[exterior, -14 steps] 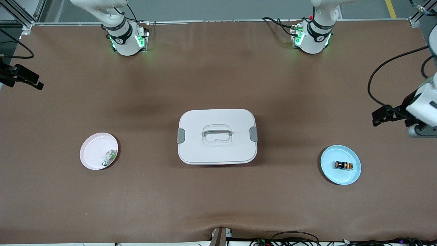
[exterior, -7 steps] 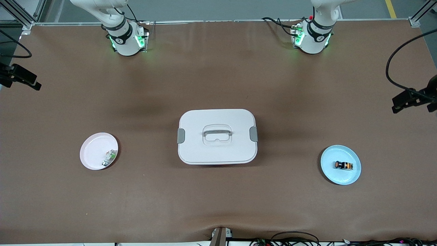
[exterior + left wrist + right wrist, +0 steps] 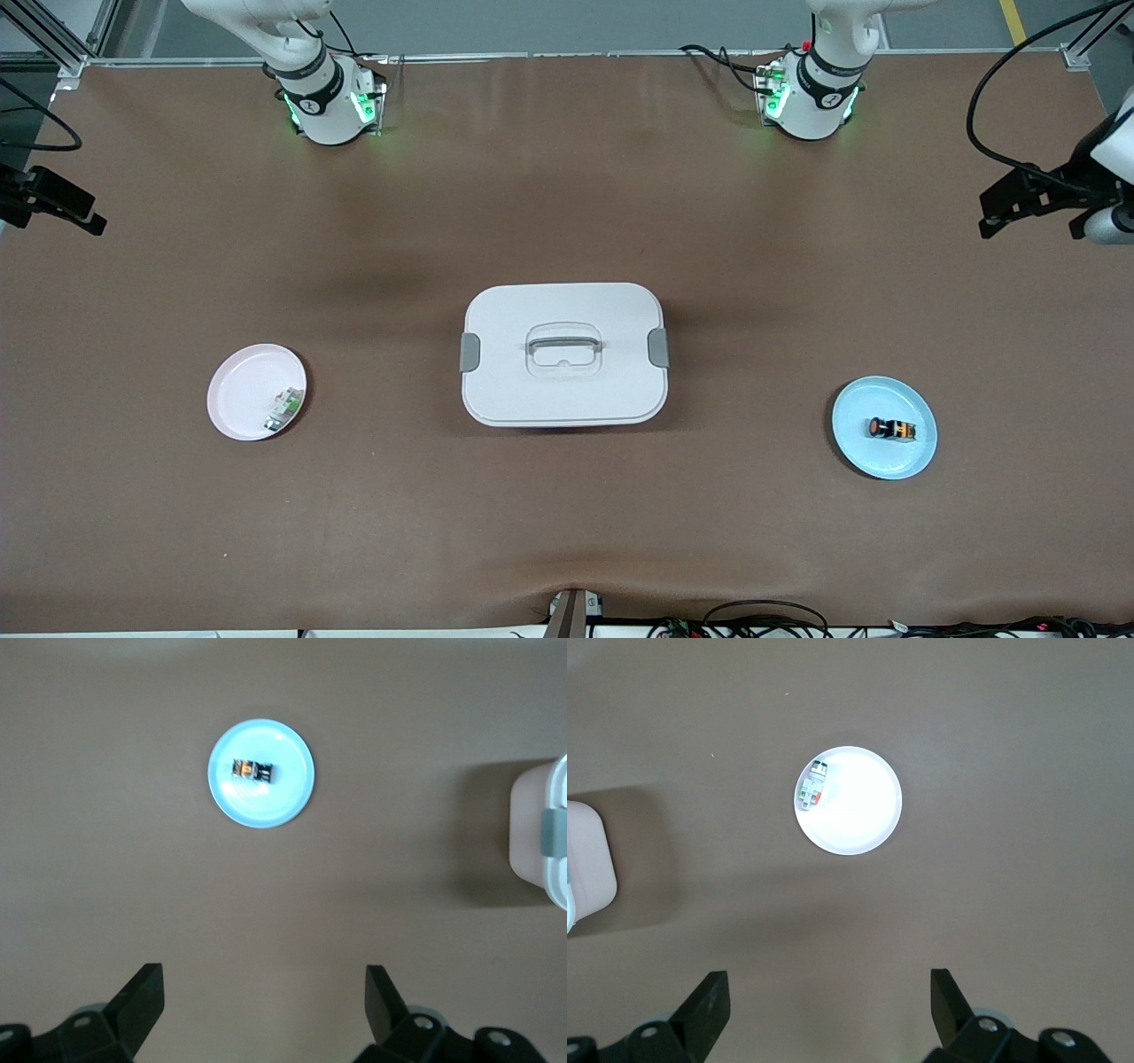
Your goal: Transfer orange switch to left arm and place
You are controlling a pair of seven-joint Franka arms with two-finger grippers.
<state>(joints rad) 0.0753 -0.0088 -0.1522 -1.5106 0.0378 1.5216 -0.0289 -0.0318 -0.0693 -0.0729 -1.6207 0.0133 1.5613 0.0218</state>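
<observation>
The orange switch [image 3: 890,429] lies on its side on a light blue plate [image 3: 912,452] toward the left arm's end of the table; the left wrist view shows the same switch [image 3: 252,771] and blue plate [image 3: 283,802]. The white lidded box [image 3: 563,354] stands at the table's middle. My left gripper [image 3: 1005,206] hangs open and empty over bare table at the left arm's end, well apart from the blue plate; its open fingers frame bare table in the left gripper [image 3: 264,979] view. My right gripper [image 3: 66,211] hangs open and empty over the right arm's end, also shown as the right gripper [image 3: 830,983].
A pink plate [image 3: 239,390] holding a small green-and-white part [image 3: 283,408] sits toward the right arm's end; that plate [image 3: 864,815] and part [image 3: 812,784] show in the right wrist view. The box's edge [image 3: 536,833] and corner [image 3: 589,859] show in the wrist views. Cables trail along the table's edges.
The left gripper has risen a little and shifted a short way, still over the table near its end. The right gripper has barely shifted. Nothing on the table has moved.
</observation>
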